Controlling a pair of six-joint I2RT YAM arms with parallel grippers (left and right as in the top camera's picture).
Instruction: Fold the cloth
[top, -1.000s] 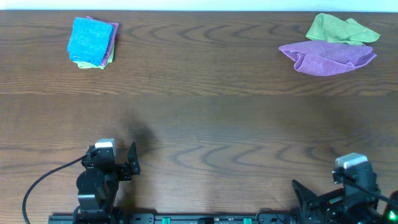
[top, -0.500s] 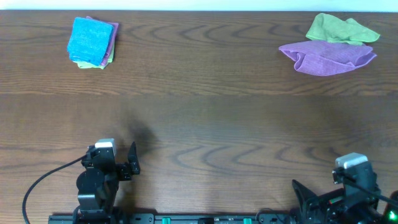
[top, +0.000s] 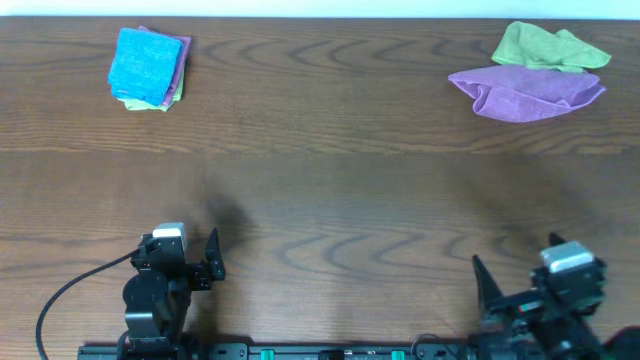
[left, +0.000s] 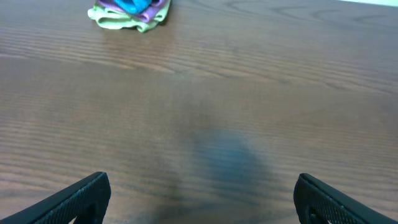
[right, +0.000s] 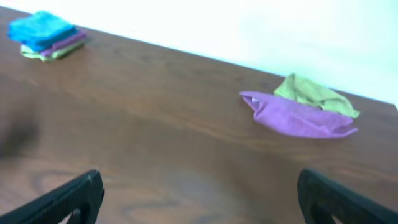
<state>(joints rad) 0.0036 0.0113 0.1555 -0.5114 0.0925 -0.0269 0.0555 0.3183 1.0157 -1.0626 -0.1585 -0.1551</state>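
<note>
Cloth (top: 148, 62) atop stack (top: 178, 80) far left, two other cloths (top: 528, 92) far right

Finding: no text, label, brand, number or sign can be read in any of the three views. The cloth (top: 147, 62) shows no legible marking. The table (top: 330, 190) shows wood grain only.

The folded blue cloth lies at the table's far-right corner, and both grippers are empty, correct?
No: the blue cloth lies at the far-left corner, as the overhead view shows. The left gripper and right gripper are indeed empty.
</note>
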